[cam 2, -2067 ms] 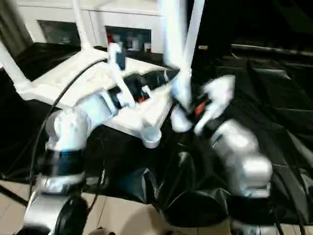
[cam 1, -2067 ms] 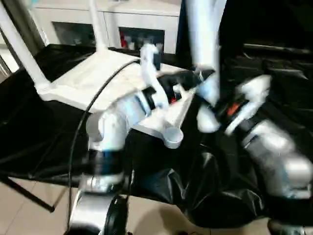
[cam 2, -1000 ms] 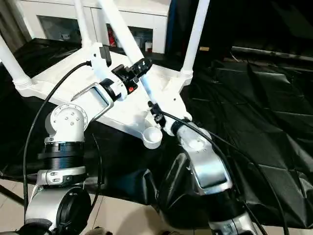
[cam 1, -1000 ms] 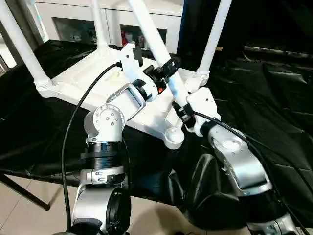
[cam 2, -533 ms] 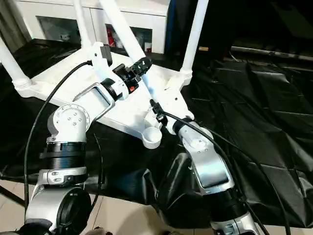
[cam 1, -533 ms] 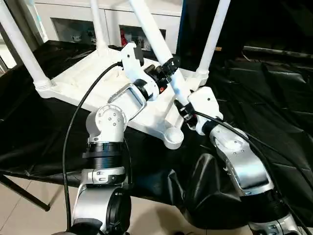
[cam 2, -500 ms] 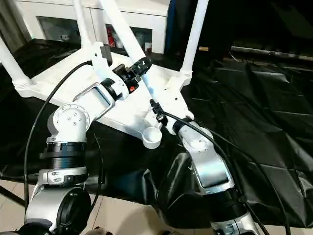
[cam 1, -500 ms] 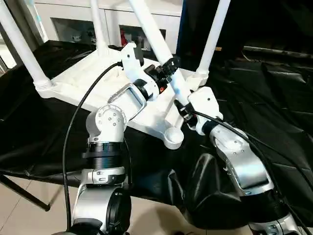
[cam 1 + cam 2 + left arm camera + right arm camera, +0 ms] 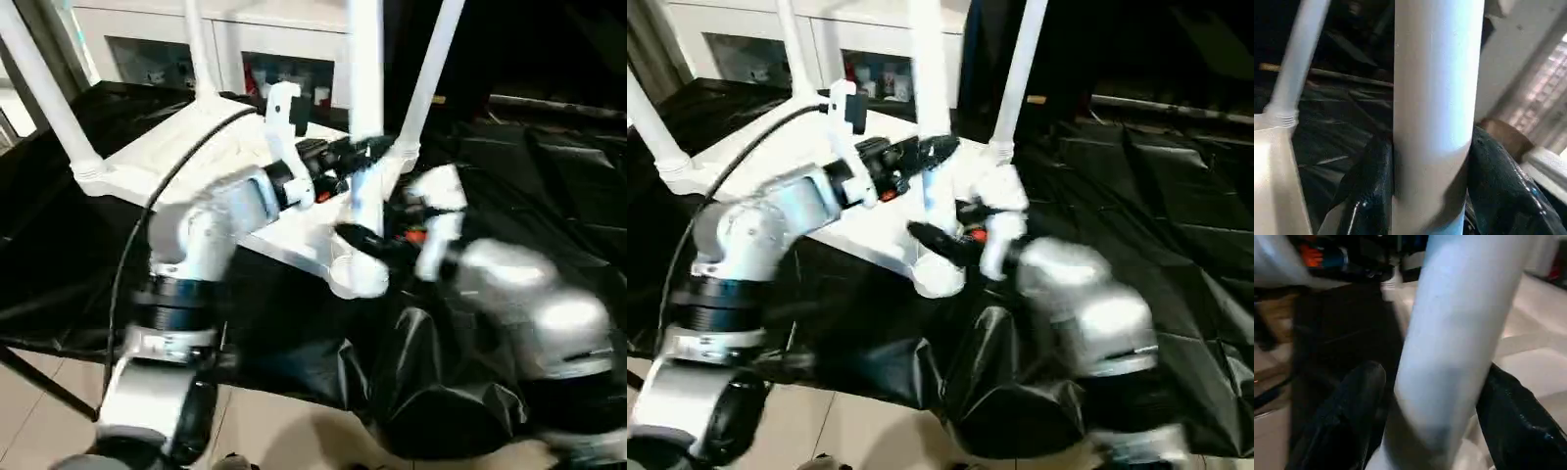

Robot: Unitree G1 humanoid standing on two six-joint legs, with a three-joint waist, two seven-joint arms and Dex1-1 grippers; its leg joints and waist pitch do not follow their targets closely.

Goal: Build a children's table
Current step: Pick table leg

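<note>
The children's table lies upside down: its white top (image 9: 186, 162) rests on the black-draped surface with three white legs (image 9: 431, 69) standing up from corner sockets. A fourth leg (image 9: 364, 69) is held nearly upright above the near corner socket (image 9: 355, 279). My left gripper (image 9: 358, 157) is shut on this leg partway up, and in the left wrist view its black fingers (image 9: 1369, 191) press both sides of the leg (image 9: 1432, 98). My right gripper (image 9: 370, 235) is around the leg's lower end (image 9: 1449, 357), just above the socket.
The black cloth (image 9: 549, 147) covers the work surface and hangs in folds over the near edge. A white cabinet (image 9: 274, 39) with glass doors stands behind. A black cable (image 9: 147, 235) loops from my left arm across the table top.
The held leg has swung from leaning to nearly upright, its lower end now over the near corner socket. Both arms moved with it, and the right forearm has shifted right.
</note>
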